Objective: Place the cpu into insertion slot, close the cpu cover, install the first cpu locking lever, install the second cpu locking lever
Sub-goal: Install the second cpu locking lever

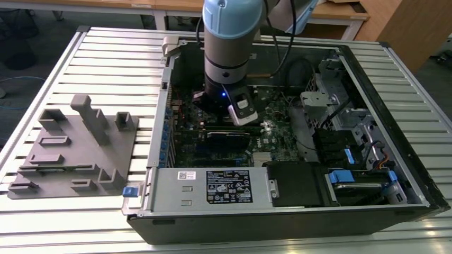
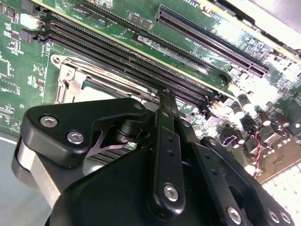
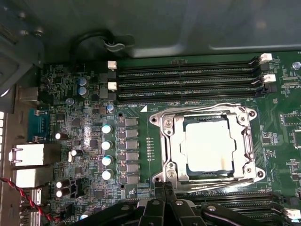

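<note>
One pale silver-grey square cpu (image 3: 208, 145) sits in the one dark insertion slot (image 3: 190, 170), framed by one silvery metal cpu cover (image 3: 170, 141) lying flat. The black pincer (image 3: 162, 188) hovers beside it, fingertips pressed together.

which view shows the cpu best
The first wrist view: the cpu lies square-on, its pale top framed by the cpu cover. In the second wrist view a sliver of it peeks out behind the tool. In the exterior view the arm stands over that area.
</note>
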